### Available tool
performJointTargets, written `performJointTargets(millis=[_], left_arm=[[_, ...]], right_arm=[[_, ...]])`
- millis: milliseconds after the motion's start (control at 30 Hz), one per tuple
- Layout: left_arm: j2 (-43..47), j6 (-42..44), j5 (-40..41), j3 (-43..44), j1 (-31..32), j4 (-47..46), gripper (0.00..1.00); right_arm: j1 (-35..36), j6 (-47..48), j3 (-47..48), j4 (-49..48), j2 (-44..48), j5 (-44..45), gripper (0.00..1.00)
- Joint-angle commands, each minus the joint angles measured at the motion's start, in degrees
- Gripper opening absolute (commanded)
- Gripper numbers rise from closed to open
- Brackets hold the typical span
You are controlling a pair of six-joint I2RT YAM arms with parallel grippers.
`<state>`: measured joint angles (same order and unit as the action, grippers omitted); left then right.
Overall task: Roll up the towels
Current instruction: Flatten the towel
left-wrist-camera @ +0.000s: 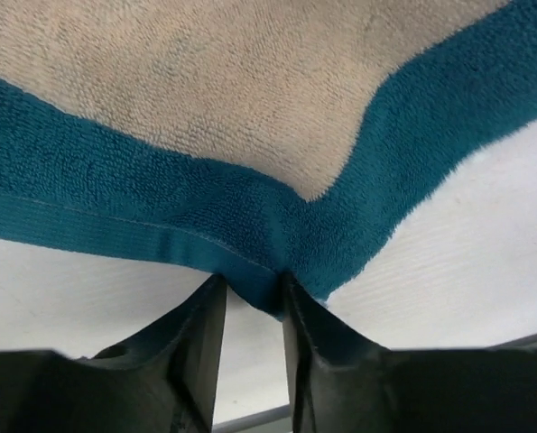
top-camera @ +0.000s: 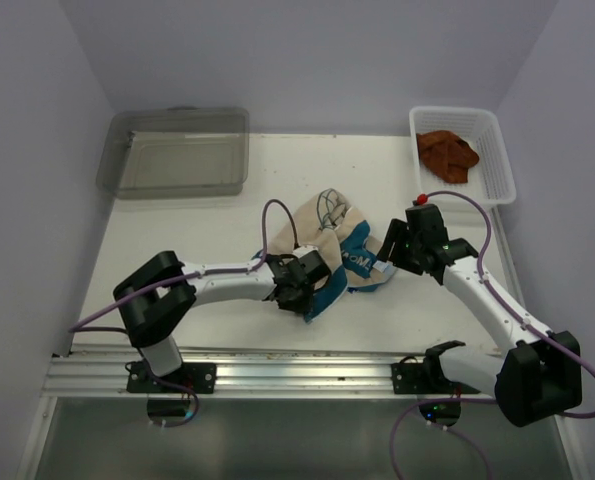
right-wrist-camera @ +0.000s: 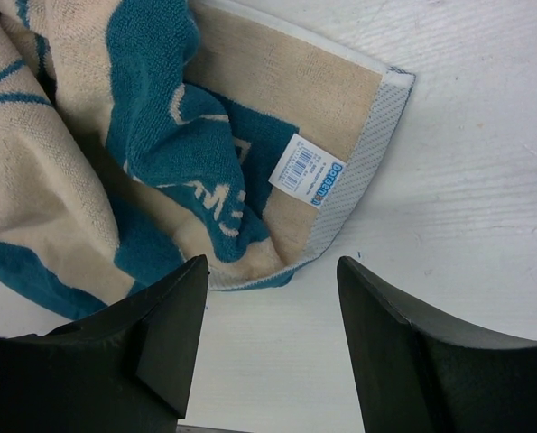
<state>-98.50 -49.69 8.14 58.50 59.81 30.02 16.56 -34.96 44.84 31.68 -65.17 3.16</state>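
The cream towel with blue edges (top-camera: 339, 250) lies crumpled in the middle of the table. My left gripper (top-camera: 302, 290) is shut on its blue hem (left-wrist-camera: 254, 289), pinching a fold at the near left corner. My right gripper (top-camera: 392, 245) is open and empty just right of the towel; in the right wrist view its fingers straddle bare table below the towel's corner with the white label (right-wrist-camera: 309, 169). The rust-brown towel (top-camera: 447, 153) lies bunched in the white mesh basket (top-camera: 497, 150) at the back right.
A clear plastic bin (top-camera: 177, 152) stands at the back left. The table's metal front rail (top-camera: 277, 370) runs along the near edge. Purple walls close in on both sides.
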Motion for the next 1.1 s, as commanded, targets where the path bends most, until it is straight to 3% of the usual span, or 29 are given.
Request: performJointTargets(millis=[0, 100, 267, 400, 500, 800, 1067], left_arm=[[-0.56, -2.34, 5.90, 2.41, 0.31, 3.28, 0.32], [2.42, -2.25, 8.28, 3.72, -0.39, 6.17, 0.00], [14.54, -0.06, 8.12, 1.36, -7.94, 9.70, 0.00], [29.46, 4.76, 7.07, 1.00, -19.69, 11.64, 0.00], [34.67, 7.23, 5.49, 2.93, -26.21, 12.08, 0.00], [33.20, 10.05, 3.99, 9.26, -29.40, 12.61, 0.00], [33.19, 11.98, 4.87, 12.16, -30.98, 14.01, 0.00]], right_arm=[[0.05, 0.50, -0.37, -1.18, 0.48, -1.67, 0.63], [0.05, 1.12, -0.63, -1.27, 0.13, -1.40, 0.63], [-0.03, 1.30, -2.12, -1.53, 0.22, -0.35, 0.63], [0.06, 0.68, -4.58, -2.93, -0.49, -1.92, 0.62], [0.14, 0.25, -5.99, -5.31, -1.45, -3.68, 0.61], [5.32, -3.09, -6.61, -9.79, -7.95, -3.34, 0.67], [6.38, -7.14, -11.17, -14.36, -8.84, -1.32, 0.56]])
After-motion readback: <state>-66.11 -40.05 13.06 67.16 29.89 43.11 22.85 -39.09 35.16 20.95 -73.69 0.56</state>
